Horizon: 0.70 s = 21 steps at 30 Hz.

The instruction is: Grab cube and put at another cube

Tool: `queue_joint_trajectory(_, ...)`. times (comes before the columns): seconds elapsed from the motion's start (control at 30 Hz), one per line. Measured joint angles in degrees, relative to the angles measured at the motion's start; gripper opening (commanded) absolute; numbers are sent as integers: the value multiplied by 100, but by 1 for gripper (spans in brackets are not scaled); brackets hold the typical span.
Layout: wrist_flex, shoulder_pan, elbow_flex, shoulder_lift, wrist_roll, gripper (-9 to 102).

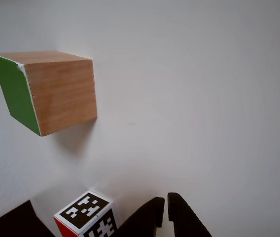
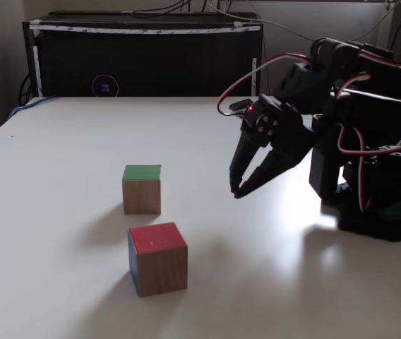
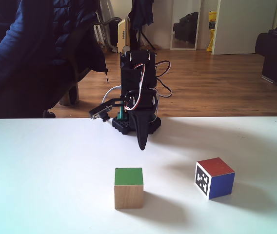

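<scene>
**Two cubes and a black arm on a white tabletop**

Tabletop (image 3: 41, 165): smooth, matte white, flat.

Cube (image 3: 128, 187): plain light-brown wood with visible grain, one bright green face, whitish edges, square corners. In both fixed views it sits flat with the green face up (image 2: 142, 188); in the other view (image 1: 51, 91) the green face shows at the left. It stands free on the tabletop, well apart from the hand.

Another cube (image 3: 214, 177): about the same size, with a black-and-white square-pattern marker face bordered in white, a red top and a blue side. In a fixed view (image 2: 157, 258) its front face looks like wood. It stands near the cube, not touching it. In the other view (image 1: 87, 215) it lies at the bottom edge, just beside the hand.

Hand (image 2: 237, 189): black, two tapered fingers pointing down, tips close above the tabletop. In the other view (image 1: 166, 207) the fingers stand narrow, a thin gap between them, holding nothing.

Arm (image 3: 137, 97): black, jointed, with looping red and white wires, on a black base.
</scene>
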Motion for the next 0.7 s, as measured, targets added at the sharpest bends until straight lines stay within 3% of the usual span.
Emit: queue_joint_trajectory(0.7,-9,149,0,0,44,1)
